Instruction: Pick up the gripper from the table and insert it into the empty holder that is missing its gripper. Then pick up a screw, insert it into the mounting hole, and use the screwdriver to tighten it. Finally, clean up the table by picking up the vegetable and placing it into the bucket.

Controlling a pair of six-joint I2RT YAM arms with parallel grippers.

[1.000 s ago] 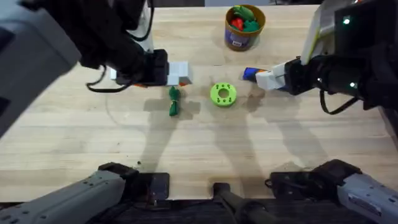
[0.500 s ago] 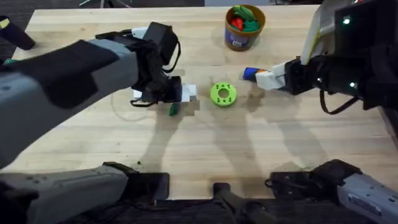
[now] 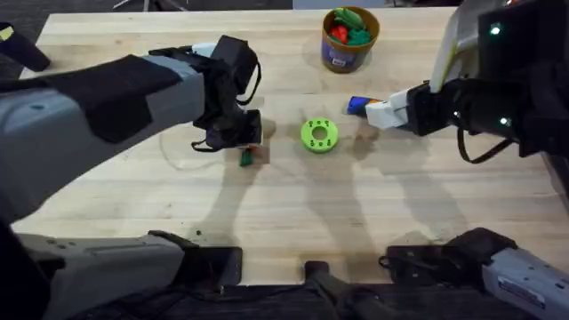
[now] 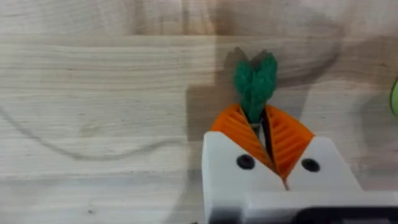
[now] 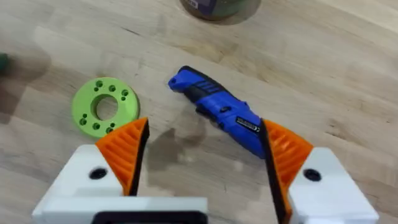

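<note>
The vegetable [image 3: 246, 158] is a small dark-green leafy piece lying on the wooden table left of centre. My left gripper [image 3: 250, 145] stands over it, and in the left wrist view its orange pads [image 4: 239, 130] are shut on the vegetable [image 4: 255, 84], whose leafy end sticks out past the tips. The bucket [image 3: 349, 40] with red and green toy food stands at the far centre. My right gripper [image 3: 373, 111] hangs open at the right, over a blue screwdriver [image 5: 217, 112] that lies between its spread fingers [image 5: 127, 146].
A lime-green disc with holes [image 3: 319, 135] lies between the two grippers, close to the vegetable. The bucket's base [image 5: 217, 6] shows beyond the screwdriver. The near half of the table is bare wood.
My left arm swung right and came down over the vegetable, and its fingers closed on it. The right arm has stayed still.
</note>
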